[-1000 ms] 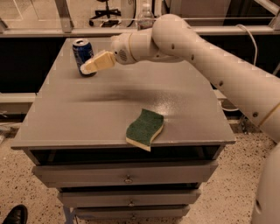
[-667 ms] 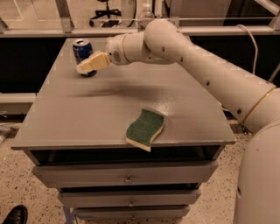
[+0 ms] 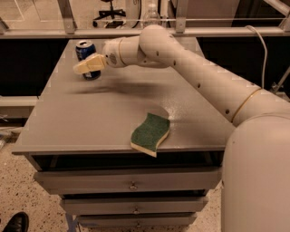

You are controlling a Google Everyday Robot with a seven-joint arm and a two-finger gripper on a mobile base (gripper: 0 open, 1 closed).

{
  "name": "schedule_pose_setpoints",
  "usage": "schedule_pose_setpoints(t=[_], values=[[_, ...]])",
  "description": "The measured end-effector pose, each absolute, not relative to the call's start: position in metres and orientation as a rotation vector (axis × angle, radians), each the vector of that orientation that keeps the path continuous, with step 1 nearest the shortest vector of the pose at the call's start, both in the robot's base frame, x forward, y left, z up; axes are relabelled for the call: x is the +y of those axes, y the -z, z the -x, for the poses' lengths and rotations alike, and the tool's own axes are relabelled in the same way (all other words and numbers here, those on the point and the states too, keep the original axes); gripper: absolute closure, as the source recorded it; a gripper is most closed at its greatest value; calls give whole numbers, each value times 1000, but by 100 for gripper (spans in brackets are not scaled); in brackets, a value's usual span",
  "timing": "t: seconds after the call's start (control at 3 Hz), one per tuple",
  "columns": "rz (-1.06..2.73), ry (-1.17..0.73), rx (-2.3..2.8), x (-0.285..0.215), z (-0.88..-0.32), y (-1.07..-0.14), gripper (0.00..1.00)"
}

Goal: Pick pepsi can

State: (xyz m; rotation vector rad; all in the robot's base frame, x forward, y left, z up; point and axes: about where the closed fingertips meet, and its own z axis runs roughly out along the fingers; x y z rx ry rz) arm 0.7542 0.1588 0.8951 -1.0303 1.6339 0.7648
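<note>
The pepsi can (image 3: pixel 85 50) is a small dark-blue can with a silver top. It stands upright near the far left corner of the grey table (image 3: pixel 104 113). My gripper (image 3: pixel 85 67), beige at the end of the white arm, reaches in from the right. It sits directly in front of the can's lower half and hides part of it. I cannot tell whether it touches the can.
A green and yellow sponge (image 3: pixel 150 132) lies near the table's front edge. The table has drawers (image 3: pixel 131 181) below. A metal rail (image 3: pixel 190 31) runs behind the table, with a clear bottle (image 3: pixel 152 11) beyond it. A dark shoe (image 3: pixel 16 222) is on the floor at the bottom left.
The arm has swung further left and slightly forward. The gripper already overlapped the can's right side and now covers more of the can's front.
</note>
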Motion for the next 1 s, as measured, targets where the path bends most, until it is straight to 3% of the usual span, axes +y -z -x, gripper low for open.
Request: schedule_pose_setpoints(t=[0.33, 1.0], values=[[1009, -780, 1625, 167, -761, -894, 14], [927, -759, 1623, 135, -755, -898, 77]])
